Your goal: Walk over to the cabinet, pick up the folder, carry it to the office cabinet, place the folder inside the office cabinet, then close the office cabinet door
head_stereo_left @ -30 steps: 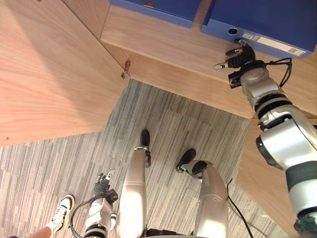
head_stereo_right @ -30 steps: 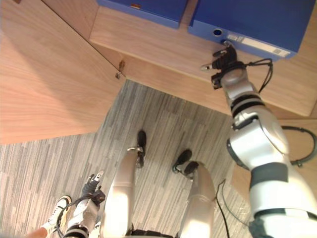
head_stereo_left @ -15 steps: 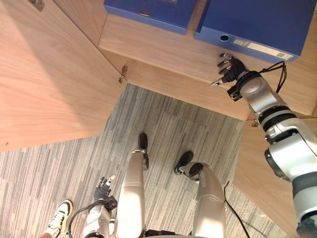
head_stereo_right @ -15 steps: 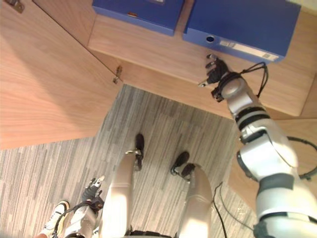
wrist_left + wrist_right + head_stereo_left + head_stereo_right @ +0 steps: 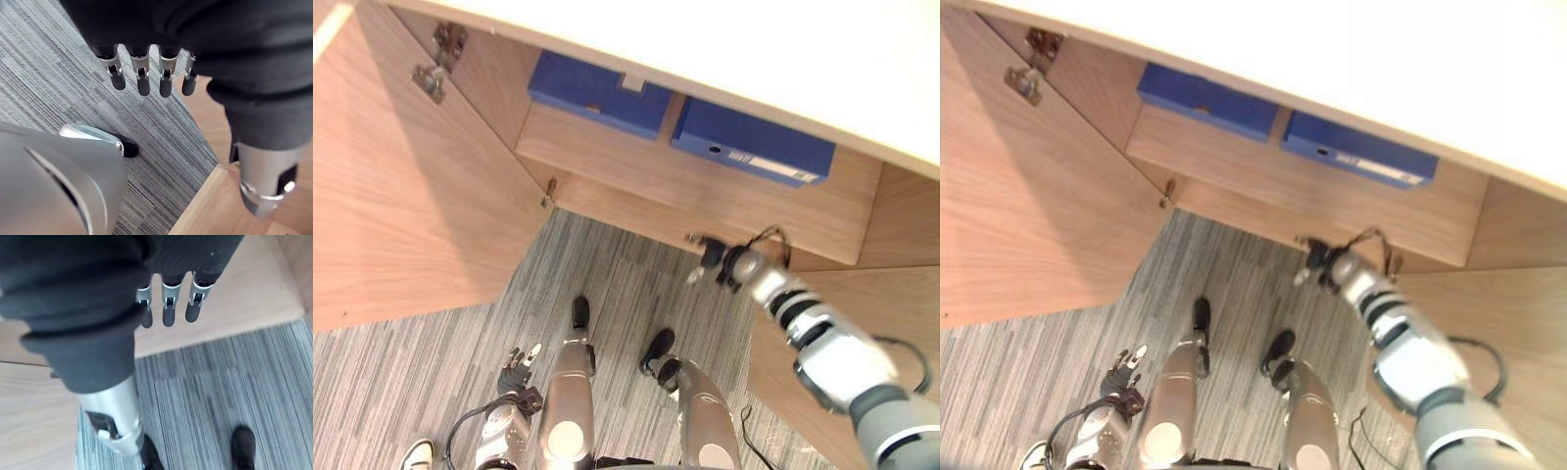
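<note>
- Left eye view: the right arm reaches forward from the lower right. The right hand point(image 5: 710, 257) is held at the cabinet's front edge, partly over the grey carpet point(image 5: 607, 284), with loose fingers that hold nothing. The blue folder point(image 5: 754, 147) lies flat on the cabinet shelf point(image 5: 636, 162), to the right of a second blue folder point(image 5: 602, 95) and well apart from the hand. The left hand point(image 5: 516, 360) hangs low beside the body. The cabinet door point(image 5: 401, 196) stands wide open at the left.
- Right eye view: the right hand sits below the shelf's front edge, and the folder lies further in.
- Left wrist view: the fingers point(image 5: 142, 81) point down, straight and relaxed, over the carpet, and grasp nothing.
- Right wrist view: the fingers point(image 5: 168, 308) are stretched out and empty, over a wooden board point(image 5: 234, 298) and the carpet beyond it.
- Against a second ago: the right hand's fingertips were then at the folder's spine, and the hand has since drawn back off the shelf. The folder lies where it was. The camera has also tipped up, so the white cabinet top point(image 5: 754, 49) is now in view.
</note>
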